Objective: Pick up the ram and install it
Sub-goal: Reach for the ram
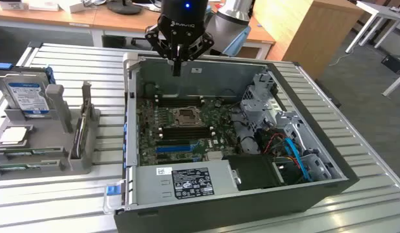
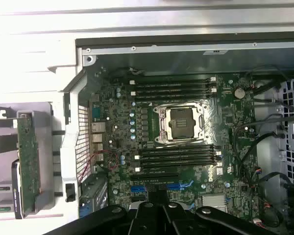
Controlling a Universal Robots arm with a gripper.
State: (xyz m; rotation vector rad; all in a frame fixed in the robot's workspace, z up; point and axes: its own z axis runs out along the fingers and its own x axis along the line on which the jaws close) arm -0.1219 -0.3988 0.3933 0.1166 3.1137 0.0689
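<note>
A black, open-sided computer case (image 1: 219,213) lay on the slatted metal bench (image 1: 57,204), its green motherboard (image 1: 219,121) facing up. The silver-and-black robot arm (image 1: 232,14) hung over the far wall of the case, and its dark jaws were pressed fully together with nothing between them, tips pointing down above the board's far edge. In the wrist view the square metal processor socket (image 2: 180,122) sat mid-board, with rows of long black memory slots (image 2: 179,156) just beside it on two sides; those slots looked bare. The ram (image 1: 22,154), a thin green circuit-board stick, seemed to lie flat in the low front part of a grey plastic holder (image 1: 57,165) on the bench at the exterior view's left, well apart from the jaws and outside the case, though it was hard to make out there. A blue-labelled hard drive (image 1: 25,97) stood upright at the holder's far end, and a larger green card (image 2: 28,161) stood on edge nearer the case
</note>
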